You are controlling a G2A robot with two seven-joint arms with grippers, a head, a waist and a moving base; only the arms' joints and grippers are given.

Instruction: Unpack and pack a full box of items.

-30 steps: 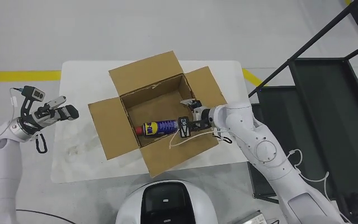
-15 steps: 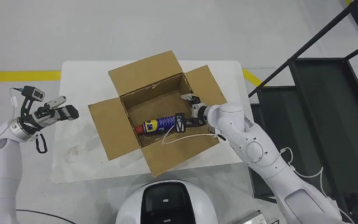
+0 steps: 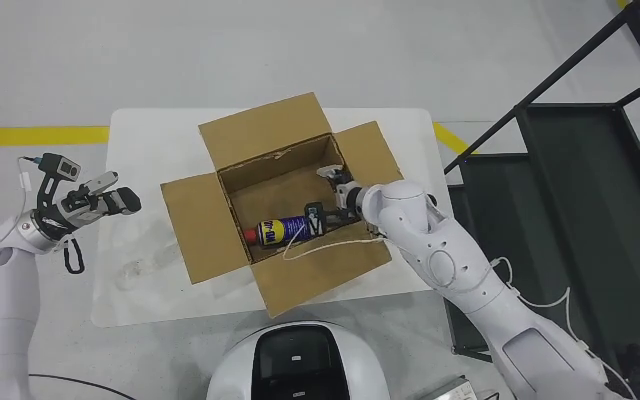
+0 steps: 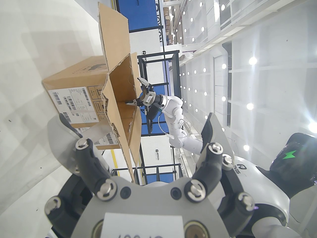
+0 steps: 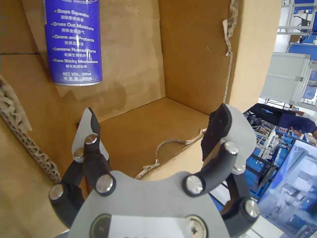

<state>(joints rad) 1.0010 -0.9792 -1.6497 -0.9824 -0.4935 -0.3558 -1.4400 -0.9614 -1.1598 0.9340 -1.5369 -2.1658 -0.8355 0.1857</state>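
The cardboard box (image 3: 285, 195) sits in the middle of your desk (image 3: 150, 150), its four flaps folded outward and its top open. At the desk's left edge you have the left gripper (image 3: 115, 197), level with the box's left flap and well apart from it. Its fingers (image 4: 210, 130) are spread and hold nothing.

Inside the box, a blue and yellow spray can (image 3: 280, 230) lies on its side on the floor, along the wall nearest you, with its red cap toward the left wall. Your right gripper (image 3: 322, 195) is at about rim height over the box's right-hand end. Its fingers (image 5: 220, 122) are apart and empty, higher than the can's flat bottom end and not around it. A white cable (image 3: 310, 250) loops from the right wrist over the near flap.
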